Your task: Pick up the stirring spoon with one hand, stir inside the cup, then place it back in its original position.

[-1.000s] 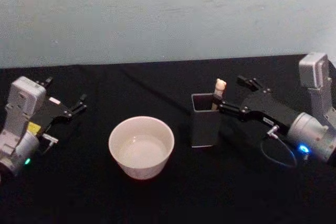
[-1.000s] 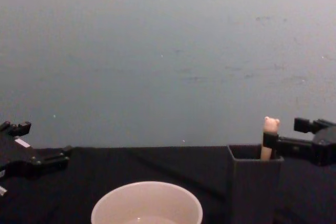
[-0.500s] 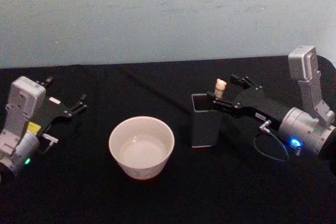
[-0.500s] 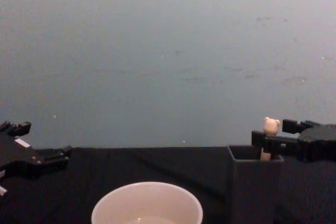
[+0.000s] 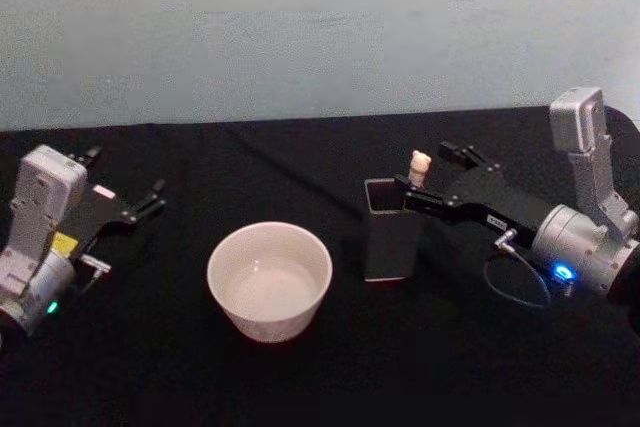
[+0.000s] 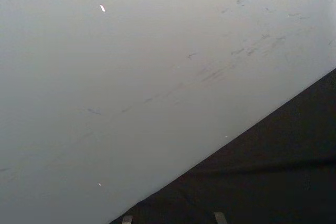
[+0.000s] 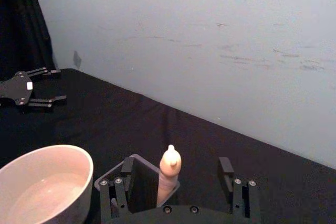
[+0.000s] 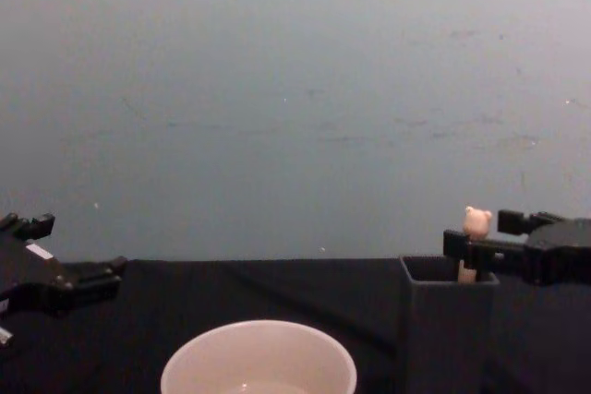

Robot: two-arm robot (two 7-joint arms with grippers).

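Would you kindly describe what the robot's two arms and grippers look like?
Both have silver-grey wrist housings and black, thin-fingered grippers. Behind the left gripper are a yellow label and green light; behind the right gripper, a blue light and looped cable.

Black-draped table (image 5: pixel 330 377), cream cup (image 5: pixel 269 280) near its middle, dark grey square holder (image 5: pixel 391 242) beside it, to its right, apart.

Pale grey wall (image 6: pixel 131 77), scuffed with faint dark streaks (image 6: pixel 231 64), one small white fleck (image 6: pixel 102 8). Black table (image 6: pixel 273 171) meeting wall along slanted line. Two pale fingertips (image 6: pixel 220 216) of left end effector (image 6: pixel 173 219), well apart, just visible over near table.
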